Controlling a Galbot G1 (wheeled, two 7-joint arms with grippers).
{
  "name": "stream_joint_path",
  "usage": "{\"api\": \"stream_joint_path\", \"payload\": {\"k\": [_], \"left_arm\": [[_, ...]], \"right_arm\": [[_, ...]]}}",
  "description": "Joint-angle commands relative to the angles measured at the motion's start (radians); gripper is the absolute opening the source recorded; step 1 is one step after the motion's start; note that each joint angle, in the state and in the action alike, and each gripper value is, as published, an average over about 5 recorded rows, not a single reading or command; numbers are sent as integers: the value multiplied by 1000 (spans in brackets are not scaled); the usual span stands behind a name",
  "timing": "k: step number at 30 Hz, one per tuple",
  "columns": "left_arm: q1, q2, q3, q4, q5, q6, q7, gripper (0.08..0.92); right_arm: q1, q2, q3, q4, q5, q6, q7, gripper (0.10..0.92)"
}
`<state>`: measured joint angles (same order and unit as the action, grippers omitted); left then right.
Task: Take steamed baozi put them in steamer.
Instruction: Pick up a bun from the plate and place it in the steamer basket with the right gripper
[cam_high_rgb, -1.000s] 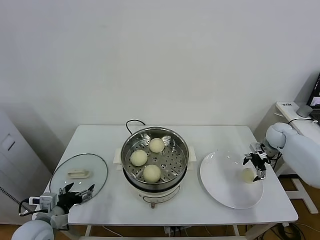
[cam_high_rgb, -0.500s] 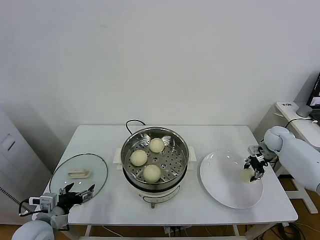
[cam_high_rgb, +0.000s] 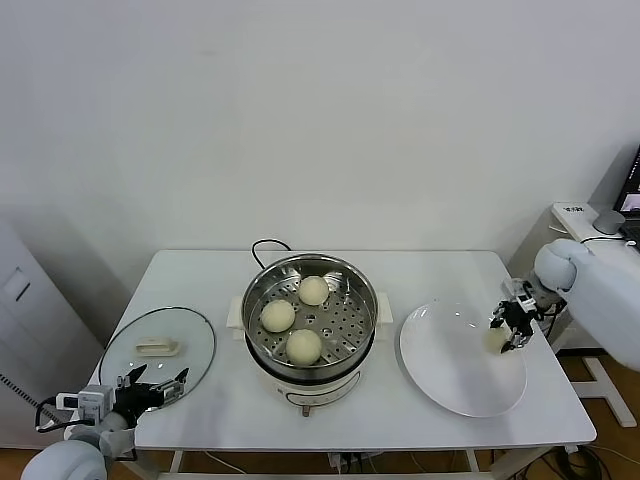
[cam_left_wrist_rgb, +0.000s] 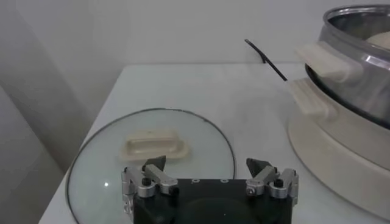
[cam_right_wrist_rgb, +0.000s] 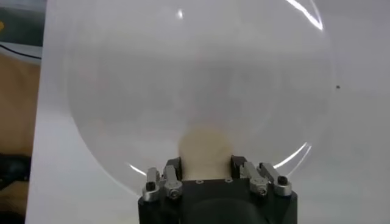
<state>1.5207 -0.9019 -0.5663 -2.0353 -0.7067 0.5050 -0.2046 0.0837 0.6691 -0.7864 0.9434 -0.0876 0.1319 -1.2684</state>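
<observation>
Right gripper (cam_high_rgb: 507, 335) closed on one steamed baozi (cam_high_rgb: 496, 341) above the right side of the white plate (cam_high_rgb: 450, 372), near the table's (cam_high_rgb: 200, 270) right edge. Three more baozi (cam_high_rgb: 303, 346) lie on the perforated tray of the steamer (cam_high_rgb: 311, 312) at the table's centre. Left gripper (cam_high_rgb: 158, 386), fingers spread wide and empty, hangs still at the front left corner above the front of the glass lid (cam_high_rgb: 160, 345).

The steamer (cam_high_rgb: 310, 300) is shiny polished metal with a perforated tray, on a smooth white plastic base. The baozi (cam_high_rgb: 304, 345) look matt and smooth. The plate (cam_high_rgb: 450, 375) is glossy white, the lid (cam_left_wrist_rgb: 97, 170) clear glass, the worktop (cam_high_rgb: 200, 280) matt white.
</observation>
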Motion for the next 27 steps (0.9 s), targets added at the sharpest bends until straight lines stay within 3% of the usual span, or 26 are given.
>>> {"api": "stream_joint_path", "payload": {"k": [1, 8, 16, 27], "left_arm": [[1, 1, -1, -2, 1, 1, -1, 823], [-1, 2, -1, -6, 1, 2, -1, 823], [-4, 2, 5, -10, 2, 4, -2, 823], [-1, 2, 5, -10, 2, 2, -1, 823]], "right_arm": [[432, -68, -463, 181, 446, -153, -35, 484], [730, 42, -726, 244, 732, -301, -45, 484], [825, 212, -812, 237, 965, -417, -5, 484], [836, 377, -851, 244, 1064, -488, 62, 484]]}}
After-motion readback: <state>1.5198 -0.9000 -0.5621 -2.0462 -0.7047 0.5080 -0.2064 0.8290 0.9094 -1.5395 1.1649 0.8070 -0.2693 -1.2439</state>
